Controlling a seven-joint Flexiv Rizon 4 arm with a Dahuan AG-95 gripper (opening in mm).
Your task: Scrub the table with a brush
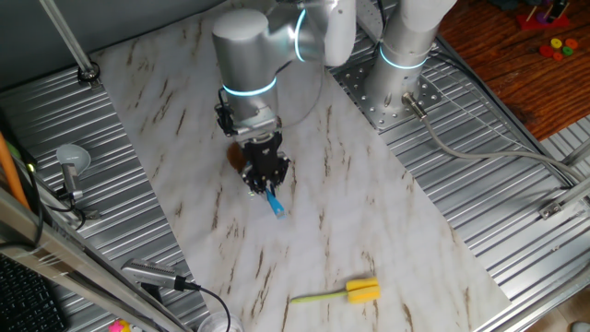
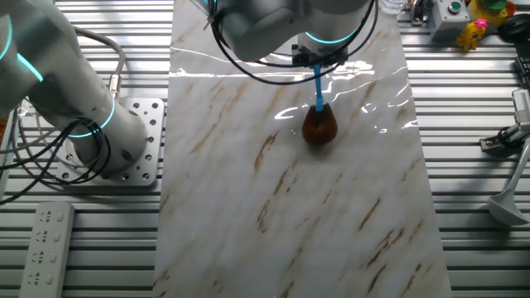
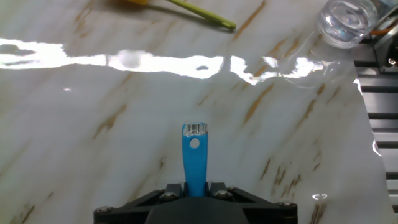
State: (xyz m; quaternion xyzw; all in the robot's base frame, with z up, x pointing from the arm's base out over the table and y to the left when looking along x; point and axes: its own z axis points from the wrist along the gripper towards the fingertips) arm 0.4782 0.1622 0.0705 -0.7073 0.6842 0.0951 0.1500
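Observation:
The brush has a round brown bristle head (image 2: 319, 128) and a slim light-blue handle (image 1: 275, 204). The head rests on the white marble-patterned table (image 1: 369, 221) near its middle; the handle slants up from it. My gripper (image 1: 265, 175) is shut on the handle, with the handle's end sticking out beyond the fingers. In the hand view the blue handle (image 3: 194, 155) rises from between the closed jaws over the table (image 3: 93, 99). In the other fixed view the gripper (image 2: 318, 60) holds the handle's upper part above the head.
A yellow brush with a thin yellow-green handle (image 1: 348, 292) lies near the table's front edge, also in the hand view (image 3: 186, 9). A clear round object (image 3: 345, 22) sits at the table's edge. Ribbed grey metal (image 1: 479, 184) surrounds the sheet; the arm's base (image 1: 396, 83) stands beside it.

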